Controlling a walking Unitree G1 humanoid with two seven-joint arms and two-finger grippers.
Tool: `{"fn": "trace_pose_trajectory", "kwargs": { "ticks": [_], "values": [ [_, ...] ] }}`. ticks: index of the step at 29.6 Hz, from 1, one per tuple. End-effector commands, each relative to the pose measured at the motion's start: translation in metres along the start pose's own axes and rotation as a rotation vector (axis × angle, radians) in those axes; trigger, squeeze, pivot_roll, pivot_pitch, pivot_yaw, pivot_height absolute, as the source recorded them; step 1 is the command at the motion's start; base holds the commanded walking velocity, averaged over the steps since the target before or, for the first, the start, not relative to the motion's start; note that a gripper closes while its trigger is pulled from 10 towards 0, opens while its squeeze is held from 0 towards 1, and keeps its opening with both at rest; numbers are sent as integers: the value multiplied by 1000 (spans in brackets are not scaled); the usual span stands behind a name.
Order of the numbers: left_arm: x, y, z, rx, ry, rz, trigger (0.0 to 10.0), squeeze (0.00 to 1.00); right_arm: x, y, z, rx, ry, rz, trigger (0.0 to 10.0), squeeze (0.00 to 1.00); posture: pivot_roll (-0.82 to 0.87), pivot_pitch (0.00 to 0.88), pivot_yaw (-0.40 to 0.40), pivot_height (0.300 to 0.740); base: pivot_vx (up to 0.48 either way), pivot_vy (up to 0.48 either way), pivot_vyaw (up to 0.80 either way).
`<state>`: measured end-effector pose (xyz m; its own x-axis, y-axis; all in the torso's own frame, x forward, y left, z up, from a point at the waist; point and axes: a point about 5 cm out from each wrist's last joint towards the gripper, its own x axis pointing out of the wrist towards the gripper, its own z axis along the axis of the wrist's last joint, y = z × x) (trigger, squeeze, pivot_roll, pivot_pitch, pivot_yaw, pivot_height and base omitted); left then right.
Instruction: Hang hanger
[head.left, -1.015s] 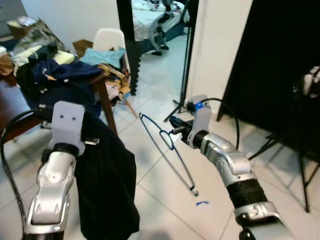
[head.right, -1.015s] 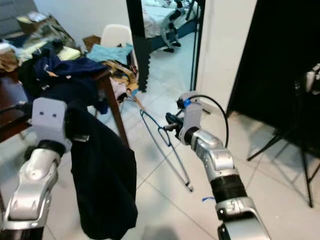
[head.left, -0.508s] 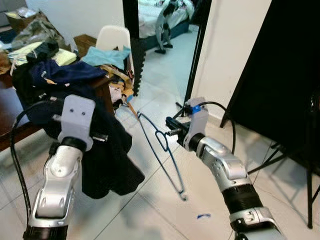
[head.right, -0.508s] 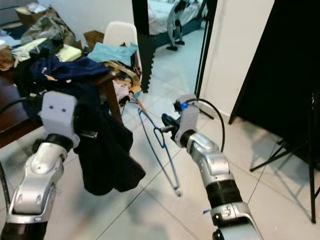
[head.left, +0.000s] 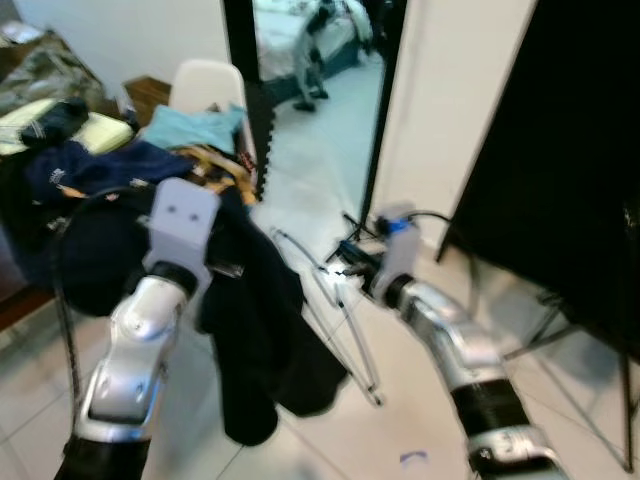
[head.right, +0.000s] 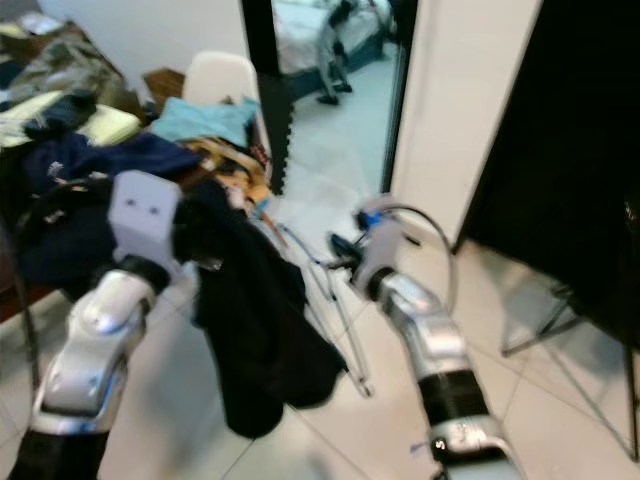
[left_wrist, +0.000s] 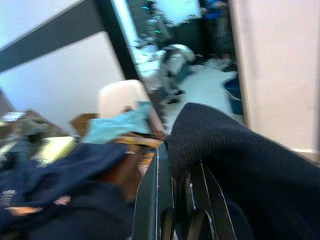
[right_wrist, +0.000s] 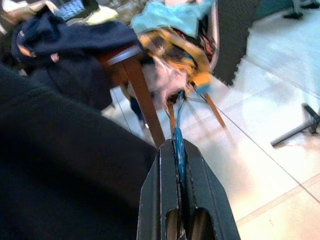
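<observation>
A thin blue wire hanger (head.left: 352, 330) hangs slanting toward the floor. My right gripper (head.left: 347, 268) is shut on its top; in the right wrist view the blue wire (right_wrist: 178, 146) runs between the closed fingers (right_wrist: 161, 176). My left gripper (left_wrist: 172, 172) is shut on a dark navy garment (head.left: 262, 335), which drapes over the fingers (left_wrist: 150, 200) and hangs from my raised left arm. The cloth now hangs right beside the hanger and covers its left side. The head views are blurred.
A wooden table (right_wrist: 131, 70) piled with clothes (head.left: 90, 170) stands at the left, with a white chair (head.left: 205, 85) behind it. A dark-framed opening (head.left: 240, 90) lies ahead, and a black panel (head.left: 560, 150) with tripod legs (head.left: 590, 400) is at the right. Blue tape (head.left: 412, 458) marks the tiled floor.
My left arm has swung the dark garment rightward, up against the hanger. The right gripper keeps its hold on the hanger. The camera has shifted and blurred.
</observation>
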<state>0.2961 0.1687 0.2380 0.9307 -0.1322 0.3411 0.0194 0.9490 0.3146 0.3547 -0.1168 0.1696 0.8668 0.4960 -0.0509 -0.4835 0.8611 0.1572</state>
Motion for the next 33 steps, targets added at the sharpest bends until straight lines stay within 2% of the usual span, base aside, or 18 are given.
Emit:
{"fn": "trace_pose_trajectory", "kwargs": {
  "ticks": [1,8,13,19,21,24,27,28,29,31,33],
  "values": [
    [-2,5,-1,6,4,16,10000,0,3,10,-3,7,-2,42,10000,0,-3,38,8,740,480,0,0],
    [-2,4,-1,-5,11,20,10000,0,4,12,-1,7,-16,56,10000,0,-2,39,6,740,480,0,0],
    [0,5,3,-14,-3,21,10000,0,4,12,0,12,-27,54,10000,0,-3,38,6,740,480,0,525],
    [10,19,26,-3,-77,39,10000,0,4,10,2,14,-32,32,10000,0,-4,40,8,740,480,0,94],
    [10,19,26,-3,-77,39,10000,0,4,10,2,14,-32,32,10000,0,-4,40,8,740,480,0,0],
    [14,27,35,8,-105,54,10000,0,4,10,2,20,-35,35,10000,0,-4,40,9,740,480,0,0],
    [22,49,65,55,-199,91,10000,0,5,14,4,21,-51,52,10000,0,-3,41,10,740,480,0,0],
    [22,49,65,55,-199,91,10000,0,5,14,4,21,-51,52,10000,0,-3,41,10,740,480,0,0],
    [23,54,74,70,-224,100,10000,0,4,15,5,19,-58,59,10000,0,-3,41,10,740,480,0,0],
    [23,54,74,70,-224,100,10000,0,4,15,5,19,-58,59,10000,0,-3,41,10,740,480,0,0],
    [24,72,96,110,-287,151,10000,0,2,13,6,12,-61,63,10000,0,-6,44,14,740,480,0,775]
  ]
}}
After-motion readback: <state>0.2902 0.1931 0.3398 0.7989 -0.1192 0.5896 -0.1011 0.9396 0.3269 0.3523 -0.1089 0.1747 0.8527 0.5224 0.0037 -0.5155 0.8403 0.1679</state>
